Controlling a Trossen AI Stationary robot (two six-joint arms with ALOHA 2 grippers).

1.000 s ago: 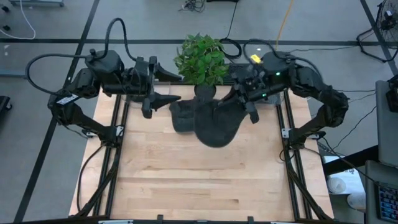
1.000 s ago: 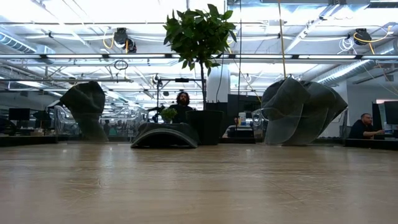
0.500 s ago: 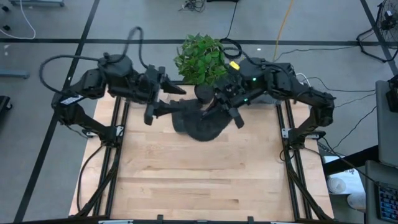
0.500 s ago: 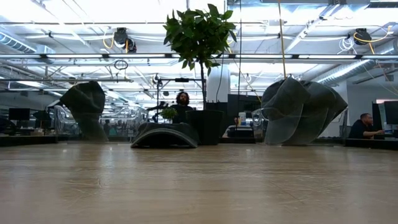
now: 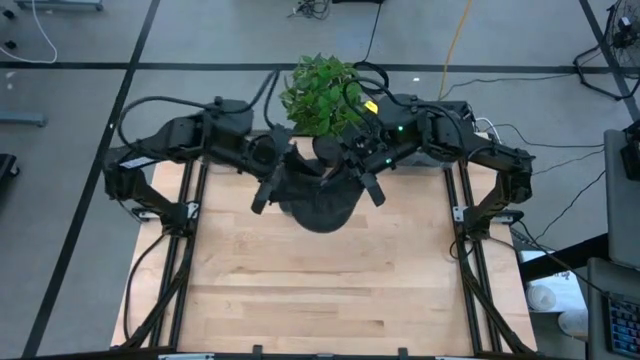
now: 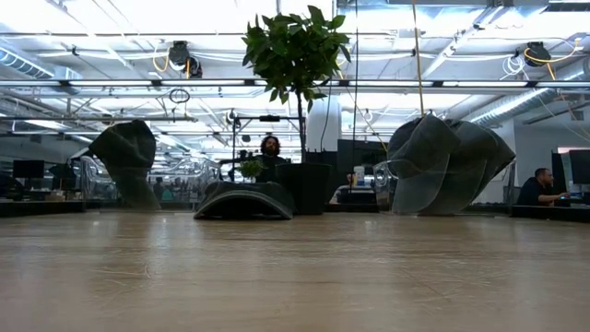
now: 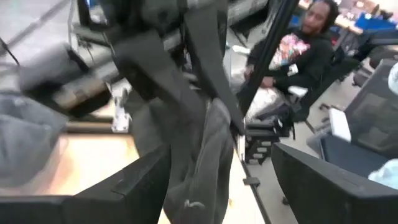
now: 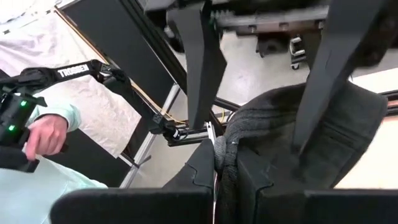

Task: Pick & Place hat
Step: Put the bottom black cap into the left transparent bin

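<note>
The hat (image 5: 320,203) is dark grey knit, bunched up and held near the table's far edge, just in front of the potted plant (image 5: 322,95). My right gripper (image 5: 352,178) is at the hat's right side and shut on it. My left gripper (image 5: 272,188) is open at the hat's left side. In the left wrist view a hanging fold of the hat (image 7: 205,171) shows between its fingers (image 7: 146,180). Neither gripper shows in the low view. My right gripper (image 8: 225,152) pinches the hat's thick knit rim (image 8: 225,140) between its two fingers. The body of the hat (image 8: 339,143) spreads out beyond the fingertips. My left gripper (image 7: 221,155) has one finger on each side of the hat's edge; whether either finger touches it, I cannot tell.
The plant's dark pot (image 5: 330,148) stands right behind the hat at the far edge; its leaves (image 6: 295,46) rise high in the low view. Bare wooden table (image 5: 320,280) lies toward the near edge. A person's hand (image 8: 46,134) and a seated person (image 7: 305,56) show beyond the table.
My right gripper has moved toward the table's left, carrying the hat, which has drawn in from spread wide to bunched. My left gripper has swung toward the table's right and slightly nearer, and now reaches the hat's left side.
</note>
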